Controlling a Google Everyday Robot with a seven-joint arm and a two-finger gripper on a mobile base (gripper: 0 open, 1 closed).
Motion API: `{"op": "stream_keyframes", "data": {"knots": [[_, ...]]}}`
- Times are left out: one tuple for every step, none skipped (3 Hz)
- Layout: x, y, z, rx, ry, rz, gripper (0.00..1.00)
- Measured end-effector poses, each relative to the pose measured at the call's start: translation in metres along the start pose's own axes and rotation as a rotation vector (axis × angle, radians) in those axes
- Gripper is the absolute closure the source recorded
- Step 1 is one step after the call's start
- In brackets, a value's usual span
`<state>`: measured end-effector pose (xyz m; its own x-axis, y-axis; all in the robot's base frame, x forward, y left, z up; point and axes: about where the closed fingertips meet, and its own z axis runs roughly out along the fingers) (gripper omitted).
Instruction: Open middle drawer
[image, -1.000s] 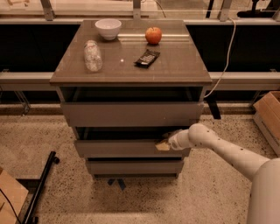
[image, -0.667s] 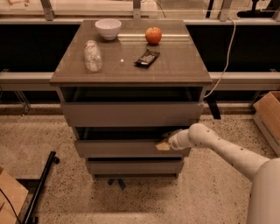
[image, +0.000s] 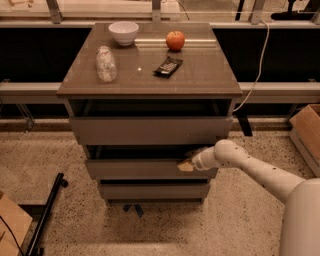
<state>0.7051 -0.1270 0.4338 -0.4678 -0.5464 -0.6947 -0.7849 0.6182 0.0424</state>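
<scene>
Speckled terrazzo floor (image: 40, 150); dark panels (image: 30, 55) behind, possibly glass; cardboard box (image: 306, 131) right; grey-brown cabinet (image: 200, 75) centre; dim warm light.

A white arm (image: 260, 172) is seen, round and smooth like a pipe. Small dark dots are set along it. A ball-shaped joint (image: 226, 151) is seen near its end, and a much fatter white part (image: 300, 220) lower down. The light brown gripper (image: 186, 165) is placed at the top edge of the middle drawer (image: 135, 169).
</scene>
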Motion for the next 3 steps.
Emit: {"op": "stream_keyframes", "data": {"knots": [[0.000, 0.000, 0.000, 0.000, 0.000, 0.000, 0.03], [0.021, 0.021, -0.012, -0.029, 0.067, 0.032, 0.00], [0.028, 0.027, -0.018, -0.035, 0.092, 0.046, 0.19]]}}
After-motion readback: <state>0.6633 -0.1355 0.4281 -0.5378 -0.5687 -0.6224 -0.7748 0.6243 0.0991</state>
